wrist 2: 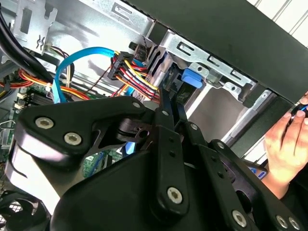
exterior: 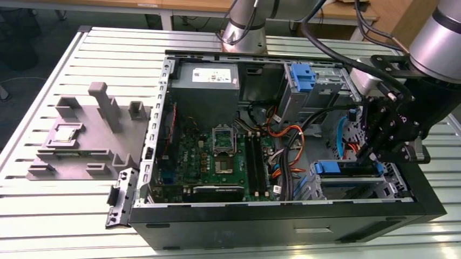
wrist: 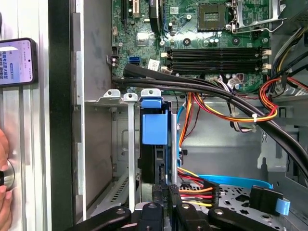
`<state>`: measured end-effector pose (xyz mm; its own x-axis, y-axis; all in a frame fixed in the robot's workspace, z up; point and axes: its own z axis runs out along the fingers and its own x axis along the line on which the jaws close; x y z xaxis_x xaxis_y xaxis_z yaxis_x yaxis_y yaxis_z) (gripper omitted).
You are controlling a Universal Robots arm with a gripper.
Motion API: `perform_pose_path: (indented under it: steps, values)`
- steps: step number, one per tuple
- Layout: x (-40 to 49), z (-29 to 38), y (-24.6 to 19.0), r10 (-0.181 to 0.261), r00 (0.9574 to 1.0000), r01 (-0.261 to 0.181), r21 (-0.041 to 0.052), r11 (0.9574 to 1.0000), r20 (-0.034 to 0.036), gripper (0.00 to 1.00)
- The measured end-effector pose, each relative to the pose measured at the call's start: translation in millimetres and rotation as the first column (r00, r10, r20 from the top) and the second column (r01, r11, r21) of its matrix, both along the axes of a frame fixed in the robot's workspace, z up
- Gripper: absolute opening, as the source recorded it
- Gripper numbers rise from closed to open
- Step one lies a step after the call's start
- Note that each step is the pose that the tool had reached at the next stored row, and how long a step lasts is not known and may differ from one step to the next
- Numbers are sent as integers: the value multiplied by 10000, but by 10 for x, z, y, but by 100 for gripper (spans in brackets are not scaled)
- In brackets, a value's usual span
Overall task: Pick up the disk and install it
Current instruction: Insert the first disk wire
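First wrist view: the disk [wrist: 155, 144] stands on edge in the drive bay [wrist: 120, 144] at the corner of the computer case [wrist: 61, 120]. Its blue plastic carrier tab faces the camera and its dark body runs back toward my gripper [wrist: 162, 199]. I read its long axis as level, across the gripper's approach, so the disk lies with one end at the fingertips, between the bay's thin sheet-metal walls.

State of the gripper: the two black fingers lie nearly together and seem to pinch the near edge of the disk. The contact itself is hidden behind the linkage, so I cannot tell for sure whether they grip it or only touch it.

In the exterior view the gripper [exterior: 374, 162] hangs over the bay at the case's front corner on the exterior view's right, with the blue carrier [exterior: 338, 168] just beside it. I judge the disk to be partly seated in its slot, not yet fully home.

Materials: bay walls are bare stamped steel, bright and hard-edged. The carrier is smooth moulded plastic, likely with some give. A bundle of red, yellow and black power wires [wrist: 192, 185] and a flat blue data cable [wrist: 240, 182] lie close beside the disk; they are soft and could snag.

In the second wrist view a person's hand [wrist 2: 284, 144] rests outside the case wall, well apart from the gripper [wrist 2: 166, 103].
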<state>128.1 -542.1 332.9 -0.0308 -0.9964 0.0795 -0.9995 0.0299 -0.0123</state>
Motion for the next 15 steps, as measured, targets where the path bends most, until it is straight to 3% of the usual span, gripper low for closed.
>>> perform_pose_path:
  steps: [15]
  values:
    - [0,-62,-2,-6,10000,6,32,10000,0,17]
